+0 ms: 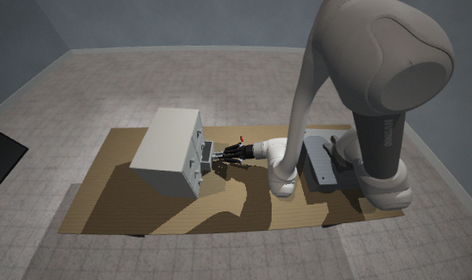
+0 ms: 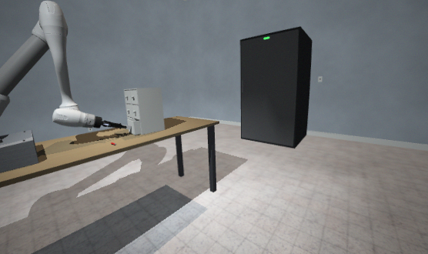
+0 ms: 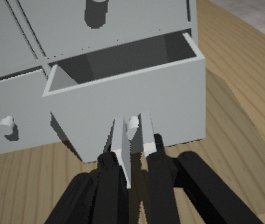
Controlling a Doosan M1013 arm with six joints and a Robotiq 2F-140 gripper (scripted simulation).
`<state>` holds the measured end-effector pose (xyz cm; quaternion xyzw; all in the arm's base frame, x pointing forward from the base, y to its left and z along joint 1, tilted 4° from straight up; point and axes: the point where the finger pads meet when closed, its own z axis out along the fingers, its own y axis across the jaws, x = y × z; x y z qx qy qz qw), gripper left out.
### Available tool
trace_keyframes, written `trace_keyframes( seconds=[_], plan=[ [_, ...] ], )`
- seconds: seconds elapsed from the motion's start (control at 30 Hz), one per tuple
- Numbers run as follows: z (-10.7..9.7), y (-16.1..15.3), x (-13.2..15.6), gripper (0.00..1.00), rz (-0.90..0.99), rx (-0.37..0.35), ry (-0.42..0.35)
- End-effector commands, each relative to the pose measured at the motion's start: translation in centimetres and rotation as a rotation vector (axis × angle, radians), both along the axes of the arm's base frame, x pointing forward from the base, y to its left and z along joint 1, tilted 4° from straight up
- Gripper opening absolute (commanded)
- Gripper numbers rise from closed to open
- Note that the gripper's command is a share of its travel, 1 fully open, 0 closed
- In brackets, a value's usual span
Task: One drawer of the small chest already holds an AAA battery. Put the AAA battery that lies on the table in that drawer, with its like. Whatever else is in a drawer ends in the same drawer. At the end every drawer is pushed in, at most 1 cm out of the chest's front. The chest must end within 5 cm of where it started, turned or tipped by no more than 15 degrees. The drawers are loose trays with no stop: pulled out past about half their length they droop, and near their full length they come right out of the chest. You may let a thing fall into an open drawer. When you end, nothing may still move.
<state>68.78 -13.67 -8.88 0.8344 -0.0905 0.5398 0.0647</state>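
Note:
A small grey chest (image 1: 167, 142) (image 2: 148, 109) (image 3: 136, 10) stands on the wooden table (image 1: 72, 222) (image 2: 188, 125). One of its lower drawers (image 1: 207, 152) (image 3: 116, 99) is pulled partly out; the part of its inside that shows in the wrist view looks bare. My gripper (image 1: 217, 155) (image 2: 122, 126) (image 3: 135, 127) reaches level at the drawer's front and is shut on its small knob. The other drawers in view are closed, each with a round knob. A small red AAA battery (image 1: 241, 137) (image 2: 113, 143) lies on the table beside my wrist, apart from the gripper.
A grey box (image 1: 320, 163) (image 2: 15, 149) sits on the table by the arm's base. A tall black cabinet (image 2: 273, 86) stands on the floor, well away from the table. The table edge runs close behind the chest.

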Motion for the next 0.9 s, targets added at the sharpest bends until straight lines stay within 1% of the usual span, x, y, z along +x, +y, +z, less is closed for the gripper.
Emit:
trace_keyframes(
  seconds=[0.0,0.5,0.87],
  plan=[
    [0.1,0.1,-0.5,0.08,0.0,0.0,0.0],
    [0.1,0.4,-1.8,0.08,0.0,0.0,0.0],
    [0.2,0.5,-2.1,0.08,0.0,0.0,0.0]
  ],
)
